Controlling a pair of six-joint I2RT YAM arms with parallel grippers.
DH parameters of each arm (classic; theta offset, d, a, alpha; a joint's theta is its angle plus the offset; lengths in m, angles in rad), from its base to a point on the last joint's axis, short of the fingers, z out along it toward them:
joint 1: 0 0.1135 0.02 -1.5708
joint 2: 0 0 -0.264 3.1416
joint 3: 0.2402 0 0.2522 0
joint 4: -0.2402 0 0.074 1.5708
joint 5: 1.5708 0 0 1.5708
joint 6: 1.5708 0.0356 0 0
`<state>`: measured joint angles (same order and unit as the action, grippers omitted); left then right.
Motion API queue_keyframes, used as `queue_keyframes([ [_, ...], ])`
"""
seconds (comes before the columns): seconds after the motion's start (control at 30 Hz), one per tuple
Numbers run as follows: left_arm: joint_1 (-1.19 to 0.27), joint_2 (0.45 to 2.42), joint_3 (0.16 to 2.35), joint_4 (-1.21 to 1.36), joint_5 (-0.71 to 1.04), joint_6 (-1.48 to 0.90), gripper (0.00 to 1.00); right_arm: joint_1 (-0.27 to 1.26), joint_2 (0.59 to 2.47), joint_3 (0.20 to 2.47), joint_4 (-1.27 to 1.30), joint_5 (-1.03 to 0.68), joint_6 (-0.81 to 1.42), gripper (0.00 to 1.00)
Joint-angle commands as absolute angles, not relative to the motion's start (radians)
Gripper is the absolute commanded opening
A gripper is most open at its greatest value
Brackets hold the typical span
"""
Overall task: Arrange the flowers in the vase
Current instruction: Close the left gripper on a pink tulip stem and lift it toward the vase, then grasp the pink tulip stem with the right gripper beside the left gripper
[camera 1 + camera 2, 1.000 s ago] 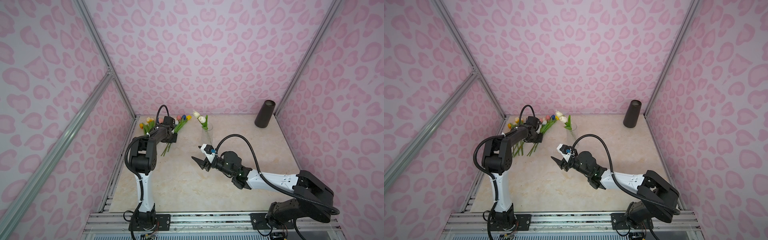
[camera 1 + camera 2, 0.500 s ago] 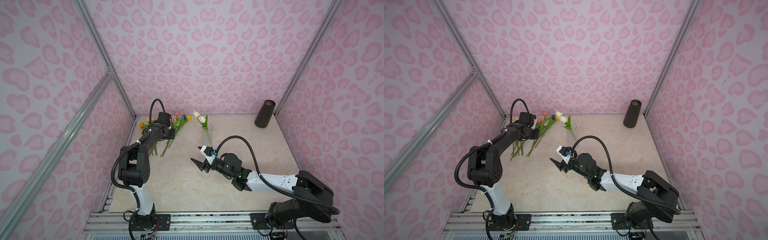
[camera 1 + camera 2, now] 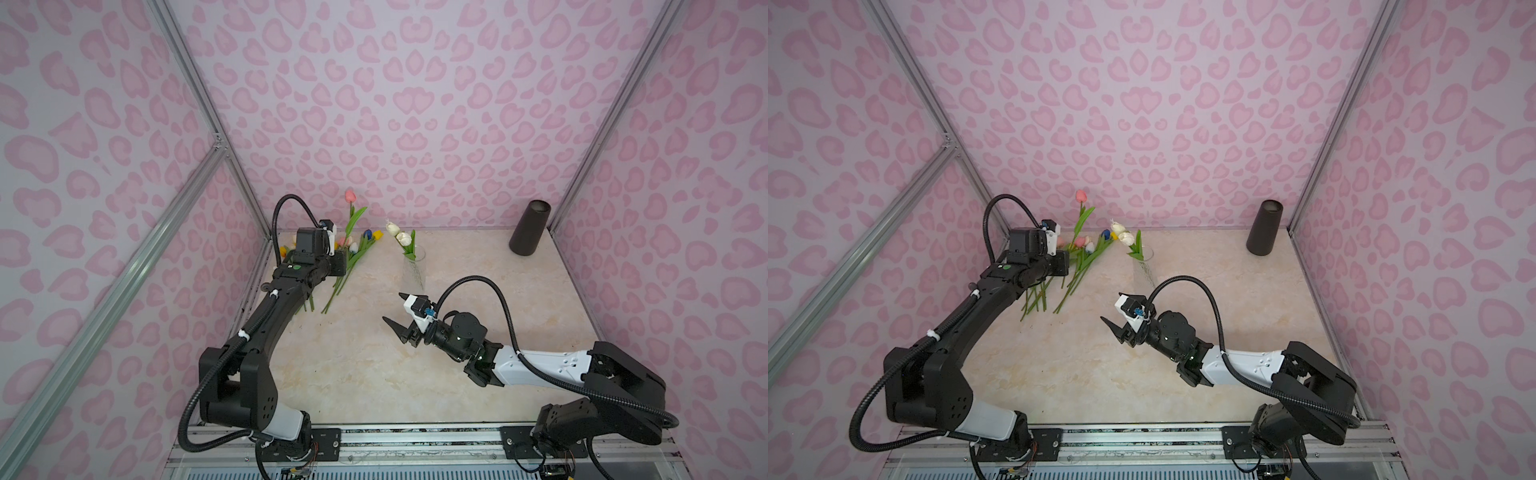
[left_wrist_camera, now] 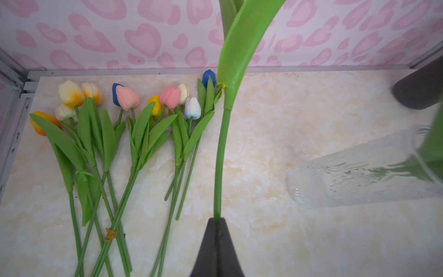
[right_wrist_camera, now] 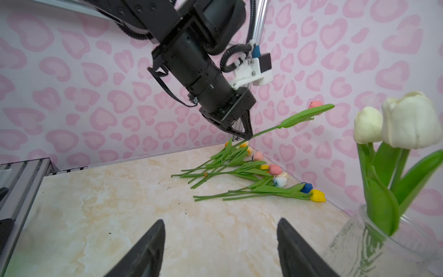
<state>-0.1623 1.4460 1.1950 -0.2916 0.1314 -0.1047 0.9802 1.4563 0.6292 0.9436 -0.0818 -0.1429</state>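
pink walls (image 3: 415, 104) printed with darker pink heart blotches close in the back and both sides, braced by bare aluminium rails (image 3: 124, 276). the floor of the cell is a cream marble-look tabletop (image 3: 478, 374) with a few dark specks on it. a dark tapered tube (image 3: 530, 227) stands in the far right corner. near the back middle a glass vase (image 3: 414, 270) stands upright with two white tulips (image 3: 399, 235) in it. the other flowers (image 4: 128, 98) lie flat in the far left corner, heads toward the back wall. the left gripper (image 4: 217, 220) is clamped on the stem of one pink tulip (image 3: 350, 196), raised above the pile. the right gripper (image 5: 221, 220) hangs spread and empty just in front of the vase.
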Motion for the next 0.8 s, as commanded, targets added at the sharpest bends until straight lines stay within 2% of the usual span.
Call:
queue_keyframes([
  [0.0, -0.170, 1.330, 1.099, -0.034, 0.235, -0.124, 0.03, 0.983, 1.447, 0.594, 1.069, -0.017, -0.166, 0.73],
  [0.17, -0.187, 1.170, 0.927, 0.253, 0.374, -0.156, 0.03, 0.977, 1.411, 0.571, 1.100, 0.087, -0.182, 0.75],
  [0.47, -0.266, 1.044, 0.816, 0.491, 0.568, -0.127, 0.03, 0.931, 1.238, 0.695, 0.814, 0.025, -0.185, 0.78],
  [0.6, -0.304, 1.035, 0.808, 0.575, 0.632, -0.127, 0.03, 0.866, 1.168, 0.756, 0.690, -0.089, -0.118, 0.77],
  [0.67, -0.323, 1.038, 0.810, 0.606, 0.669, -0.134, 0.03, 0.781, 1.149, 0.812, 0.634, -0.259, -0.011, 0.73],
  [0.77, -0.355, 1.051, 0.820, 0.637, 0.676, -0.139, 0.03, 0.711, 1.160, 0.904, 0.573, -0.406, 0.098, 0.65],
])
